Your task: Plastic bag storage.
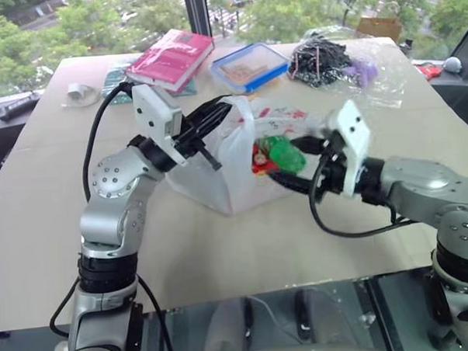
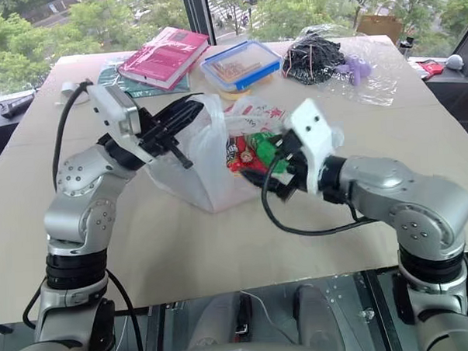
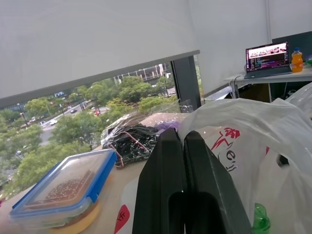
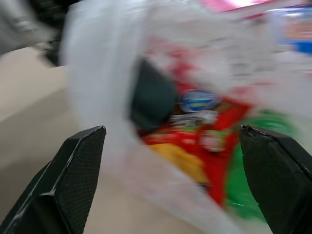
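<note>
Right gripper (image 2: pixel 274 172), fingers spread wide, empty, at 3 o'clock of plastic bag (image 2: pixel 195 173). Bag: table (image 2: pixel 221 246) centre, mouth facing 3 o'clock, holding red and green packets (image 2: pixel 252 153). Left gripper (image 2: pixel 177 120), pinched on its rim. 12 o'clock: blue-lidded box (image 2: pixel 241 65), contents unclear.

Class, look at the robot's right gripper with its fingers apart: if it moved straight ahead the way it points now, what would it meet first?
Most likely the thin translucent white plastic bag with red print, at its open side where red and green packets show, straight ahead of the right gripper. Depth is hard to judge.
</note>
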You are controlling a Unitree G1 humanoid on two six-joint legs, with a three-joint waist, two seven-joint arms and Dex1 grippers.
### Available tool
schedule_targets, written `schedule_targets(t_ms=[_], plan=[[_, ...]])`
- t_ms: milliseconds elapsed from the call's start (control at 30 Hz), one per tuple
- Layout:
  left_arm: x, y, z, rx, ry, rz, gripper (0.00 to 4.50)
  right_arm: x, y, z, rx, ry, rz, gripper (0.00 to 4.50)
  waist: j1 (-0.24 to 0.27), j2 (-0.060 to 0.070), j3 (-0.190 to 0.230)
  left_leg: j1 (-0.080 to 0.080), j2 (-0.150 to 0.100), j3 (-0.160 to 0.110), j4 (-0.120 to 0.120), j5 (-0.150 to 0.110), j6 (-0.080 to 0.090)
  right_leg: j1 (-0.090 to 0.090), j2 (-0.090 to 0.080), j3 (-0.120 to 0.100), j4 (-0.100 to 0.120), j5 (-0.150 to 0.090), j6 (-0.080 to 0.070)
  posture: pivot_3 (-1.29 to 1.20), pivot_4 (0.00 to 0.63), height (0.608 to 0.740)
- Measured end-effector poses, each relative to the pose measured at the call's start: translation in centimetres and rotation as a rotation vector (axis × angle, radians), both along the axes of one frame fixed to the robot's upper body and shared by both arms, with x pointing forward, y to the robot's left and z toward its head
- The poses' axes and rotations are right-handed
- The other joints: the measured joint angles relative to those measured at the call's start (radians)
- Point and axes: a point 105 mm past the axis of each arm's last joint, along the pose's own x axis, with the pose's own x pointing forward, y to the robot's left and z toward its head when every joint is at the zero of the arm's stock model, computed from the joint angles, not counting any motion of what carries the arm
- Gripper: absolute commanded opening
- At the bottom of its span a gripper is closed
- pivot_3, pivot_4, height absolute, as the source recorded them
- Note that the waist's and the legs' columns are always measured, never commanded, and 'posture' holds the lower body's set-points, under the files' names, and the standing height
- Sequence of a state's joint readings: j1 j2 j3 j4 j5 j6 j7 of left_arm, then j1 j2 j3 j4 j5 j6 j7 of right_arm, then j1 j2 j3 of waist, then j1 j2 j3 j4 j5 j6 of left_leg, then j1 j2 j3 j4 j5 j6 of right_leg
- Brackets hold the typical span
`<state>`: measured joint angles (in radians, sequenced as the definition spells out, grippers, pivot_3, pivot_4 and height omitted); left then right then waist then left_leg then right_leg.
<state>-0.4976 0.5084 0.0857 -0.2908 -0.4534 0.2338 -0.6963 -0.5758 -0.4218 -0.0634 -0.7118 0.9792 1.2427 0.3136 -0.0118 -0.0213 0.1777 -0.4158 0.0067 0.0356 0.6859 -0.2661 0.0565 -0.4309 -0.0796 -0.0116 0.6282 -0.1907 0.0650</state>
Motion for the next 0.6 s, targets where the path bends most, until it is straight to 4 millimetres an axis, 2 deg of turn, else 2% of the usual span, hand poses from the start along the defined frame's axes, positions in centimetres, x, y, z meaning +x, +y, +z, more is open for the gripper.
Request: schedule_targets(t_ms=[67,200,233,300,467,600], plan=[[0.0,-0.2,-0.1,0.001,0.003,-0.007,0.00,-1.4,0.5,0.0,0.050,0.031,0.086,4.42,0.002,0.000,0.000,0.000,0.001,0.000,0.000,0.000,0.000,0.000,0.000,0.000,0.000,0.000,0.000,0.00,0.150,0.740],[0.0,-0.3,-0.1,-0.001,0.005,-0.012,0.00,-1.7,-0.5,0.4,0.079,0.031,0.076,4.42,0.002,0.000,0.000,0.000,0.000,0.000,0.001,0.000,0.001,0.001,-0.002,0.000,-0.001,0.000,0.000,0.00,0.150,0.740],[0.0,-0.5,-0.2,0.000,0.006,-0.018,0.00,-2.0,-1.2,0.3,0.070,0.031,0.059,4.42,0.005,0.000,0.000,0.000,0.000,-0.001,0.001,0.000,0.001,0.001,-0.002,0.000,-0.001,0.000,0.000,0.00,0.150,0.740],[0.0,-0.5,-0.2,0.003,0.007,-0.022,0.00,-3.2,-4.0,-0.6,0.017,0.060,-0.031,4.42,0.022,0.000,0.000,0.000,0.000,-0.001,0.000,0.000,0.001,0.002,-0.002,-0.001,-0.001,0.000,0.000,0.00,0.150,0.740],[0.0,-0.5,-0.3,0.009,0.011,-0.032,0.00,-4.4,-7.9,-2.0,-0.062,0.125,-0.251,4.42,0.024,-0.001,0.000,0.001,0.001,0.000,0.001,0.000,0.001,0.003,-0.001,0.000,-0.001,0.000,0.000,0.00,0.150,0.740],[0.2,-0.6,-0.6,0.007,0.026,-0.043,0.00,-3.6,-10.5,-2.8,-0.071,0.151,-0.488,4.42,0.021,-0.001,-0.001,0.003,0.001,0.003,0.002,0.000,0.001,0.003,0.000,0.002,-0.001,0.000,0.000,0.00,0.150,0.740]])
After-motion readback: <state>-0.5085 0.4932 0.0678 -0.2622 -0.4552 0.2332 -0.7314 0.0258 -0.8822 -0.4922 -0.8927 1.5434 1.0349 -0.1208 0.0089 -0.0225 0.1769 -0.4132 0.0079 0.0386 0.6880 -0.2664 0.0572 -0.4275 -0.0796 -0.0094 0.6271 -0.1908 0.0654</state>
